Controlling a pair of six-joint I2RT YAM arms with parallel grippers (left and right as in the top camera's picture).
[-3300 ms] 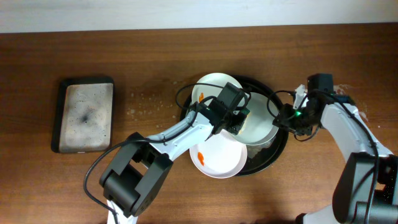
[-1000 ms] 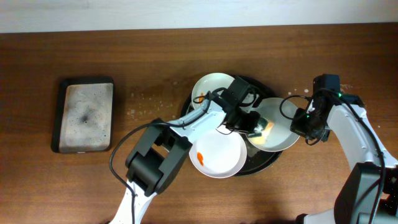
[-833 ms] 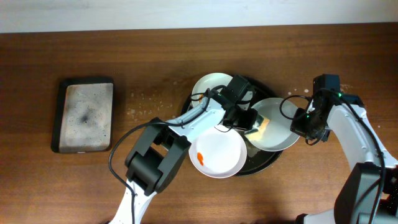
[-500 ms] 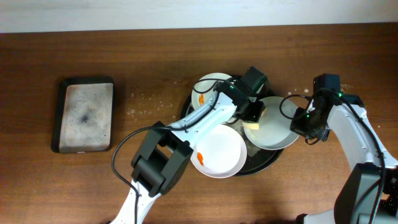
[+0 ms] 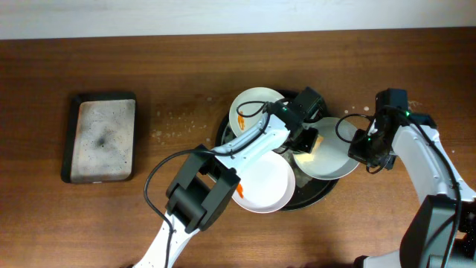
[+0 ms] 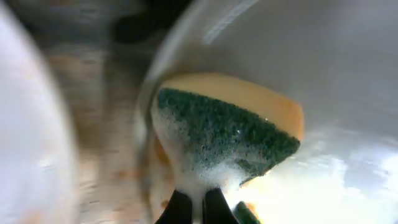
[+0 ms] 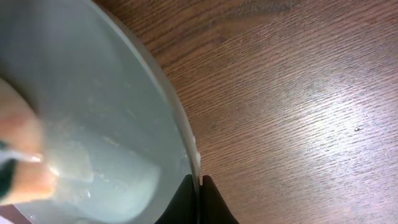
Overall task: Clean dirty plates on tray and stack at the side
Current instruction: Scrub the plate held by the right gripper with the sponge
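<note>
While your left gripper (image 6: 193, 208), jaws pinching the sponge (image 6: 230, 134), scrubs the bluish plate (image 5: 332, 158) that the right gripper (image 7: 200, 186) clamps by its rim over the tray's (image 5: 316, 193) right side, two smeared plates (image 5: 256, 103) sit on the tray's left, and none is stacked.

Right gripper (image 7: 199, 182) pinching plate (image 7: 93, 87) rim; soapy film (image 7: 78, 165) inside; wood table (image 7: 298, 93) beyond

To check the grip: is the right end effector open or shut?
Shut: in the right wrist view the right end effector pinches the rim of the plate, closed with no gap.
</note>
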